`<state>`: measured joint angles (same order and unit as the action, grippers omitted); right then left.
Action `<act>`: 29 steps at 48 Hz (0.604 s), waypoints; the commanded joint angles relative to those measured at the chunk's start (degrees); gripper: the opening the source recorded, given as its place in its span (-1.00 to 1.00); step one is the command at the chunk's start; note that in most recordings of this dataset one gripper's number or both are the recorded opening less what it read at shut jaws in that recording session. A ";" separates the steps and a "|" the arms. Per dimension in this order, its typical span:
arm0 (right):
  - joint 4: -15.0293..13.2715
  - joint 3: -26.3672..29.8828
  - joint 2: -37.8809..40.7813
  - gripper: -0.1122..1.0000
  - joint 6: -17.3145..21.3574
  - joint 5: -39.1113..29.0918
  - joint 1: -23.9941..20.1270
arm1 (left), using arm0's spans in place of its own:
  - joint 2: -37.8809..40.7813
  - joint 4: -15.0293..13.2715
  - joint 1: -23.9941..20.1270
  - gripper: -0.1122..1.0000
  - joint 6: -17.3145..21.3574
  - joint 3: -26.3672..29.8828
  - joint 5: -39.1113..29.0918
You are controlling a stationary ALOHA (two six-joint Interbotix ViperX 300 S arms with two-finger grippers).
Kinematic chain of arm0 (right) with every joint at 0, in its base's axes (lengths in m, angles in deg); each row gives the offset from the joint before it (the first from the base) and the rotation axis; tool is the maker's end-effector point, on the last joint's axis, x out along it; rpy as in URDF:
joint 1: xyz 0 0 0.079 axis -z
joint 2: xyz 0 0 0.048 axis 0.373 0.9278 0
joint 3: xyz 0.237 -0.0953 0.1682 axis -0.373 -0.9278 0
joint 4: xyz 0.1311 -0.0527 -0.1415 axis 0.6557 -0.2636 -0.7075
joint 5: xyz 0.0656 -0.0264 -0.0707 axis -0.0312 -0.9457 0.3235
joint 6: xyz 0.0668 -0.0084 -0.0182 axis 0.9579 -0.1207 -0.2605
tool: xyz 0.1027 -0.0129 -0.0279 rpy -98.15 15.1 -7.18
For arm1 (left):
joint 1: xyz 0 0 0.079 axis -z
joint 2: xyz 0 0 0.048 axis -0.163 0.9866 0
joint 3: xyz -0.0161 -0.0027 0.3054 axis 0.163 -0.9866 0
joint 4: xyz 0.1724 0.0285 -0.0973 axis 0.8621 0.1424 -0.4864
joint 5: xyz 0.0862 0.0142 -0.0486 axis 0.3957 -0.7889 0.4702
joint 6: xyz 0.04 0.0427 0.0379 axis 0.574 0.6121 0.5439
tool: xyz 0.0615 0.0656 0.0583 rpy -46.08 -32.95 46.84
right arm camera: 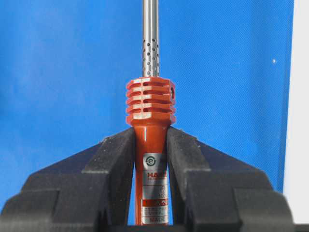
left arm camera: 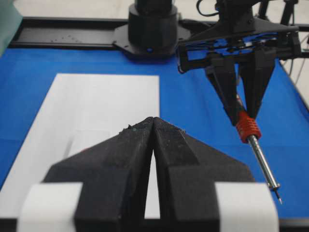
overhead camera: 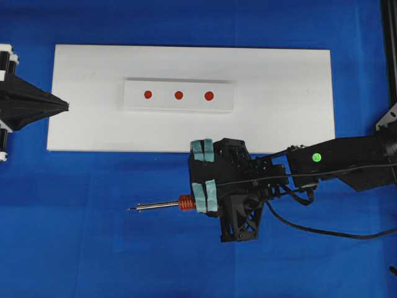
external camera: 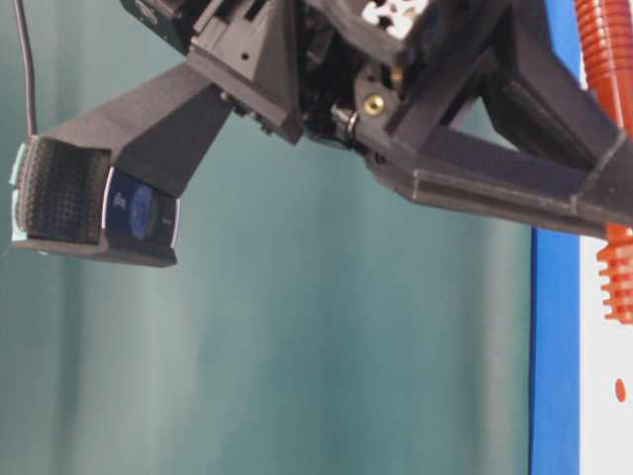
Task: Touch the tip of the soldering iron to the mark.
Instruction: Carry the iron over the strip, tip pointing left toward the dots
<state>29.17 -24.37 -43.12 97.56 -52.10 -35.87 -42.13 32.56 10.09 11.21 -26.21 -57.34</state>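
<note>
The soldering iron (overhead camera: 162, 205) hangs over the blue cloth in front of the white board (overhead camera: 279, 93), its thin shaft pointing left. My right gripper (overhead camera: 197, 203) is shut on its orange-red handle (right arm camera: 150, 104), just behind the ribbed collar. The shaft runs out of the top of the right wrist view. The mark (overhead camera: 178, 95) is the middle red dot on the white block (overhead camera: 162, 103), well beyond the iron's tip (overhead camera: 129, 209). At the board's left edge my left gripper (overhead camera: 66, 107) is shut on nothing, its fingertips (left arm camera: 149, 122) meeting. From there the iron (left arm camera: 260, 157) slants down at the right.
The iron's black cord (overhead camera: 310, 230) trails right across the blue cloth (overhead camera: 93, 248). Two outer red dots (overhead camera: 147, 94) (overhead camera: 209, 95) flank the mark. A black rail (overhead camera: 389, 37) runs along the right edge. The right arm's base (left arm camera: 152, 24) stands at the far end of the left wrist view.
</note>
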 commanded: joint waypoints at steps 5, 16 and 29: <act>-1.41 1.23 -2.64 -0.68 0.00 -0.53 0.97 | 0.18 0.18 -0.18 -0.79 -0.09 0.79 0.18; -5.54 0.09 -5.45 -0.68 -0.18 -3.08 4.92 | 0.18 0.18 -0.18 -0.79 -0.09 0.79 0.18; -9.40 -0.35 -7.56 -0.68 -2.55 -7.56 12.66 | 0.18 0.09 -0.09 -0.79 -0.09 0.79 0.18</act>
<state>20.56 -25.34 -48.57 95.54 -58.87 -24.71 -42.22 32.56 10.09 11.21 -26.12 -57.34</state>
